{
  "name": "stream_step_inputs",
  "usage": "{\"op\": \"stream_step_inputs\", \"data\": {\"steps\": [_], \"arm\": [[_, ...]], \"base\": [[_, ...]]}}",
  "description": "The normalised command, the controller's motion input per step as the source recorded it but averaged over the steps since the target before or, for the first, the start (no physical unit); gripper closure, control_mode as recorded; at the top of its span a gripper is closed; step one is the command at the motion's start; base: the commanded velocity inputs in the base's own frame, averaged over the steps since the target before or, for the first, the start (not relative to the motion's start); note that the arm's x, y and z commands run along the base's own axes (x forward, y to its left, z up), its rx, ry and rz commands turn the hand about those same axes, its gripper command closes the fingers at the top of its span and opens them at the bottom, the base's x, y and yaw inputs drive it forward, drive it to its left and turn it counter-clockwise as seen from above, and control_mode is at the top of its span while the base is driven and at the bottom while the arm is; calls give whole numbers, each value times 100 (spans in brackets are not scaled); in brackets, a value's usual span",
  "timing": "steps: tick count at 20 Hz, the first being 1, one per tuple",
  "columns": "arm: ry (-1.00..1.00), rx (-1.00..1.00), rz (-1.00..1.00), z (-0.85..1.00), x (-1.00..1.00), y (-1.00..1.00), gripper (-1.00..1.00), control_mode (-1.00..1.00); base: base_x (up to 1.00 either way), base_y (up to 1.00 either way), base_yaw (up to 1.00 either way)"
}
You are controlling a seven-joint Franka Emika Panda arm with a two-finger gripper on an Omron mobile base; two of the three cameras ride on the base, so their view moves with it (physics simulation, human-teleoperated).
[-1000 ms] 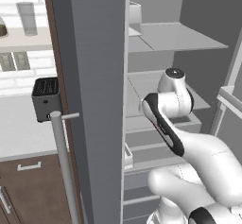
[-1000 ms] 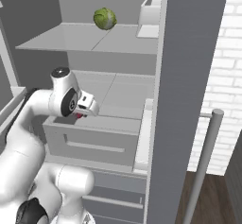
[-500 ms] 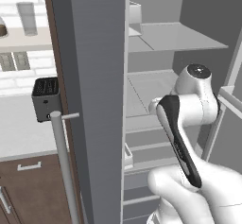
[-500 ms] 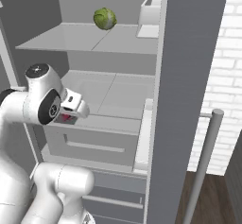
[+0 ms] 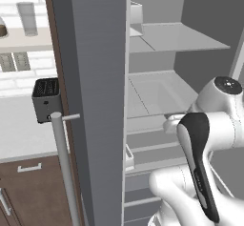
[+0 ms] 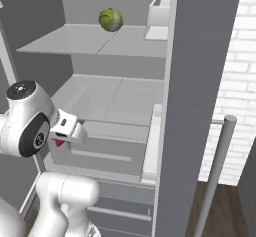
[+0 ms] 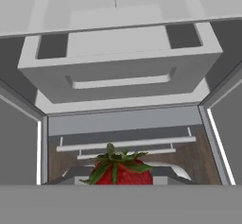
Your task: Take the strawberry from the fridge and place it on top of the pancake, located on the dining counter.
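Strawberry (image 7: 118, 170) sits at the bottom middle of the hand view, green leaves up, lower half hidden behind the grey gripper part along the frame edge. In the right base view it is just a small red speck (image 6: 59, 142) under the white hand, mostly hidden by the hand body. Gripper (image 6: 60, 140) hangs in front of the open fridge (image 6: 120, 106), out past the front edge of the pulled-out drawer (image 6: 97, 148). Fingertips are not clearly visible in any view; the berry sits right where they would be, so the jaws look closed on it, but the actual contact is hidden. In the left base view the hand is hidden behind the arm's own wrist and dark forearm strip, so grip cannot be checked there.

Hand view looks down at the drawer (image 7: 118, 67) from above, with the two lower drawers and their bar handles below it, and open door panels at both side edges.

Cabbage (image 6: 110, 19) rests on the upper shelf (image 6: 90, 41), near its back edge. White box (image 6: 159, 15) stands at the shelf's right end, partly cut by the door (image 6: 192, 106). Door bar handle (image 6: 216, 171) runs off the bottom edge.

Left base view: door (image 5: 93, 101) blocks much of the fridge interior; toaster (image 5: 46, 100) on the wall counter is partly behind the handle (image 5: 64, 168). A cup (image 5: 27, 18) stands on the wall shelf at top left.
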Motion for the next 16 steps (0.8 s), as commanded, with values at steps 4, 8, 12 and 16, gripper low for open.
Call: {"op": "stream_step_inputs", "data": {"steps": [4,8,12,16], "arm": [[1,0,1,-3,-2,0,100,-100],[0,0,0,0,0,0,100,-100],[0,0,0,0,-4,0,100,-100],[-1,0,0,0,-36,0,100,-100]], "base": [[0,0,0],[0,0,0],[0,0,0],[0,0,0]]}}
